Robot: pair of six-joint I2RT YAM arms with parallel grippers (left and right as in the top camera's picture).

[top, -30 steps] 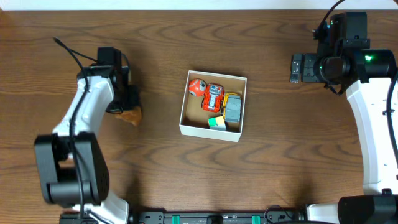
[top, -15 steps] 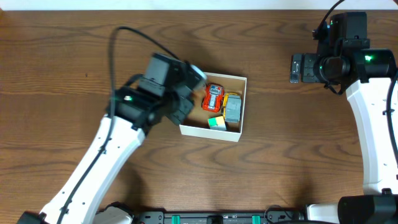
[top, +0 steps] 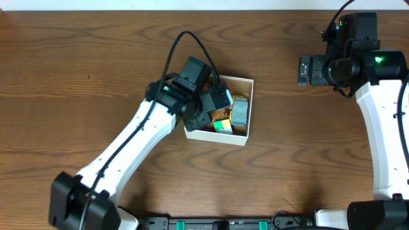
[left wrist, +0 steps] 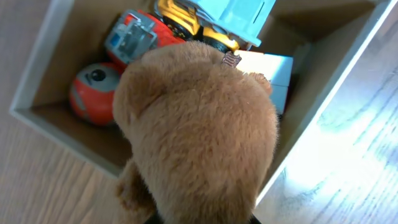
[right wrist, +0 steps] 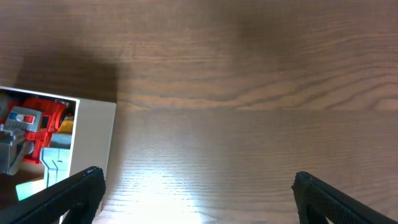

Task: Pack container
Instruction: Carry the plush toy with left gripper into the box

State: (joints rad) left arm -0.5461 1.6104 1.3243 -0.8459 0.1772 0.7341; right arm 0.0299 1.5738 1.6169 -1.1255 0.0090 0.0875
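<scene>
The container (top: 215,135) is a shallow white box with a brown inside at the table's middle. It also shows in the left wrist view (left wrist: 62,134) and the right wrist view (right wrist: 93,137). In it lie an orange ball (left wrist: 93,93), a red truck (left wrist: 134,37), a yellow and grey-blue vehicle (top: 239,112) and a green and yellow block (top: 223,126). My left gripper (top: 214,105) hangs over the box's left half, shut on a brown plush toy (left wrist: 199,137) that hides its fingers. My right gripper (right wrist: 196,186) is open and empty, far right of the box.
Bare wooden table (top: 287,179) surrounds the box. The left arm (top: 134,144) stretches from the front left up to the box. The right arm (top: 383,128) stands along the right edge.
The left arm has swung from the table's left side to over the box, carrying the plush toy. The right arm has not moved.
</scene>
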